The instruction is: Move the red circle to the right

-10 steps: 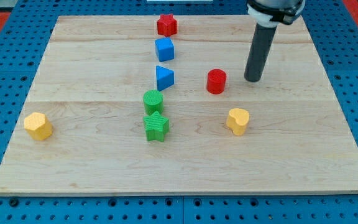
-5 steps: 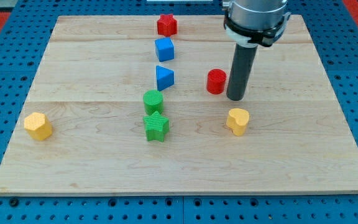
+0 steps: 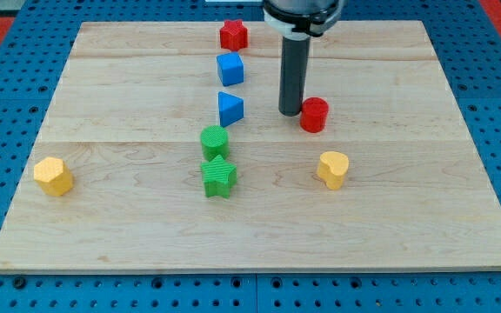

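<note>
The red circle (image 3: 314, 115) is a short red cylinder standing right of the board's centre. My tip (image 3: 290, 112) is at the lower end of the dark rod, right against the red circle's left side. The rod rises straight up to the view's top edge. A blue triangle (image 3: 230, 109) lies to the left of my tip, with a gap between them.
A red star (image 3: 233, 35) and a blue cube (image 3: 230, 68) lie above the blue triangle. A green cylinder (image 3: 215, 141) and a green star (image 3: 219, 176) lie below it. A yellow heart (image 3: 332, 169) lies below the red circle. A yellow hexagon (image 3: 54, 176) is far left.
My tip has swung from the red circle's right side around to its left side. The red circle has shifted a little to the right.
</note>
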